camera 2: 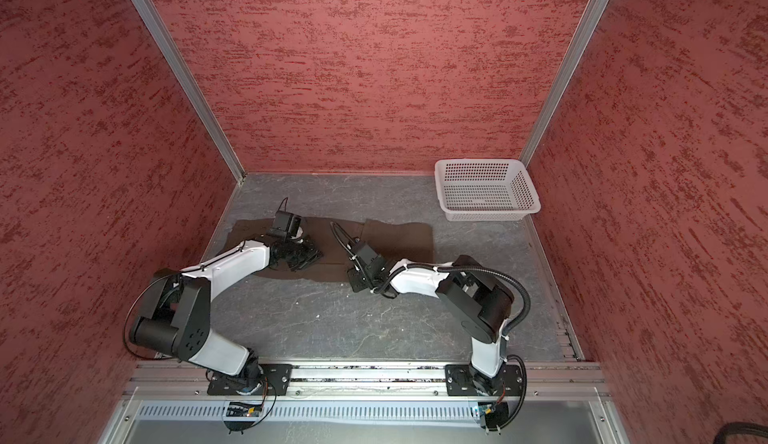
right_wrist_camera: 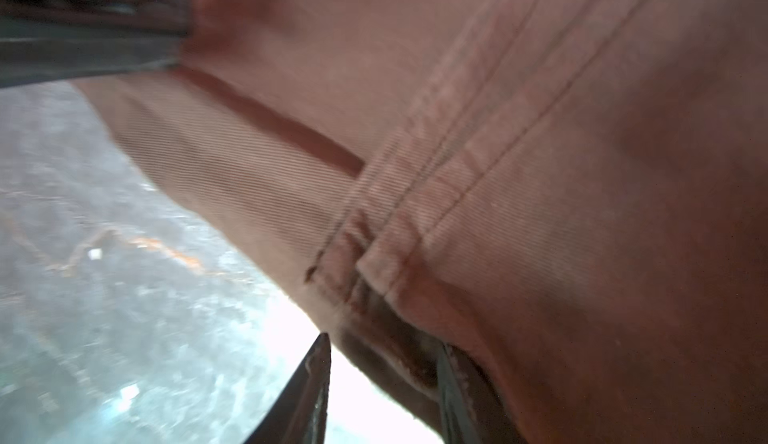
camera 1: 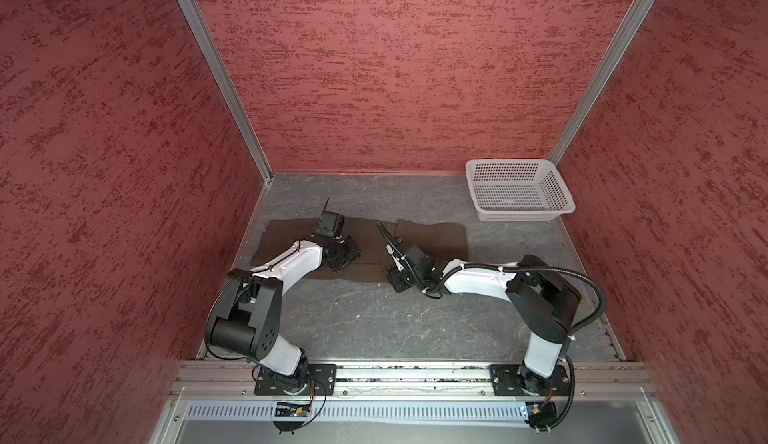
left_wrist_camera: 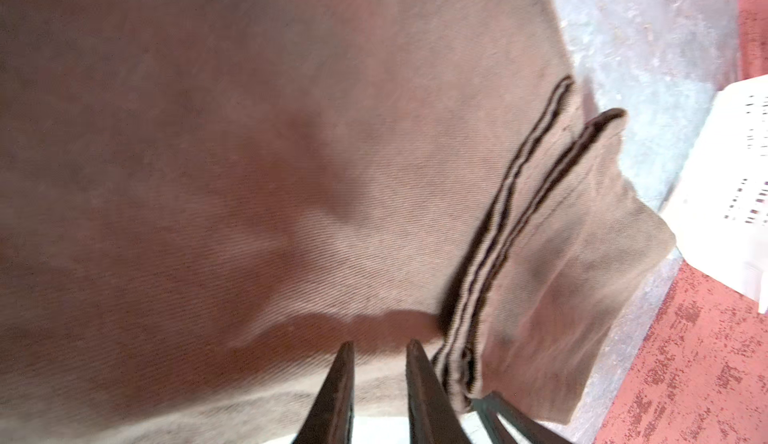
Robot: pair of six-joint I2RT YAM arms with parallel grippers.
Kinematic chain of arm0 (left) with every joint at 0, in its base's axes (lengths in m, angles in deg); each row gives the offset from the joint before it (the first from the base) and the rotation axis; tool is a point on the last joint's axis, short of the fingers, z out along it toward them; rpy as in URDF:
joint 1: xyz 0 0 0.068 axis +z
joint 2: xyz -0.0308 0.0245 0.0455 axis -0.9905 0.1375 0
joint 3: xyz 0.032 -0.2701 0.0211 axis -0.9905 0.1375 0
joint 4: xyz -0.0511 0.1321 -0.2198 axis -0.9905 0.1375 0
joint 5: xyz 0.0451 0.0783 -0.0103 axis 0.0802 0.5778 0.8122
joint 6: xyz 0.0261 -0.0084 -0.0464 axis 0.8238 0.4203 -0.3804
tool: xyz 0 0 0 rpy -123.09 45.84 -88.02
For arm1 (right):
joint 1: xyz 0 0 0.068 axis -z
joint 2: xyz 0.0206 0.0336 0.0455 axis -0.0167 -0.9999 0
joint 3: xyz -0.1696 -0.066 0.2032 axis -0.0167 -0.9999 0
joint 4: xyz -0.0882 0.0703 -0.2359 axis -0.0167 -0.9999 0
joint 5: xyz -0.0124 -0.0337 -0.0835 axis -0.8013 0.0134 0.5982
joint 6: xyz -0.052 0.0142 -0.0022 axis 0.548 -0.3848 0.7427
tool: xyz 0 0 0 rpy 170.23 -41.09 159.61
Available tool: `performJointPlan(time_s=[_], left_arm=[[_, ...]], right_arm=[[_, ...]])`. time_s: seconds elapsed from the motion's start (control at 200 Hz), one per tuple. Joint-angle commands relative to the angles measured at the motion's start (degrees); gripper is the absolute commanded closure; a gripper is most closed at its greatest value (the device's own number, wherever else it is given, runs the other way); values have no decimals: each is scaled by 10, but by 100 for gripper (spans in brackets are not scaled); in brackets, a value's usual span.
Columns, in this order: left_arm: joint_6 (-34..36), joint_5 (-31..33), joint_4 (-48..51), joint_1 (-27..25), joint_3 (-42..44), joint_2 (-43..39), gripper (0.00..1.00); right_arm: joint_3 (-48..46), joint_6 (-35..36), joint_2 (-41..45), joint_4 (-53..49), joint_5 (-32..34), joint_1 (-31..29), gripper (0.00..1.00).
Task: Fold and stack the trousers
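The dark brown trousers (camera 1: 436, 238) (camera 2: 399, 238) lie flat in a long band across the middle of the grey table. One layer is folded over, and its edge shows near the centre. My left gripper (camera 1: 347, 257) (left_wrist_camera: 382, 344) hovers just above the cloth left of centre. Its fingers stand a narrow gap apart, and nothing shows pinched between them. My right gripper (camera 1: 395, 282) (right_wrist_camera: 382, 342) sits at the near edge of the trousers (right_wrist_camera: 540, 130). It is part open and closing, with the cloth edge between its fingers. Striped hem edges show in the left wrist view on the trousers (left_wrist_camera: 291, 130).
A white perforated basket (camera 1: 523, 215) (camera 2: 490, 215) (left_wrist_camera: 727, 213) stands at the back right corner with nothing in it. Red textured walls close in three sides. Bare grey table lies between the trousers and the arm bases.
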Motion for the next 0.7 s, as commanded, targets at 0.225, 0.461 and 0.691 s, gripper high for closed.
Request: performJointPlan(time_s=[0.225,0.461,0.691], left_arm=[[18,-6,10,-73,-119,91,63],[14,-17,1,-104,-167,162,64],[19,-28,-7,-110,-200,200,65]], right_arm=[[-68,-48,198,33,-46,102,88],[-189,-133,267,65,-108,198,100],[-260,-184,250,112,-137,203,100]])
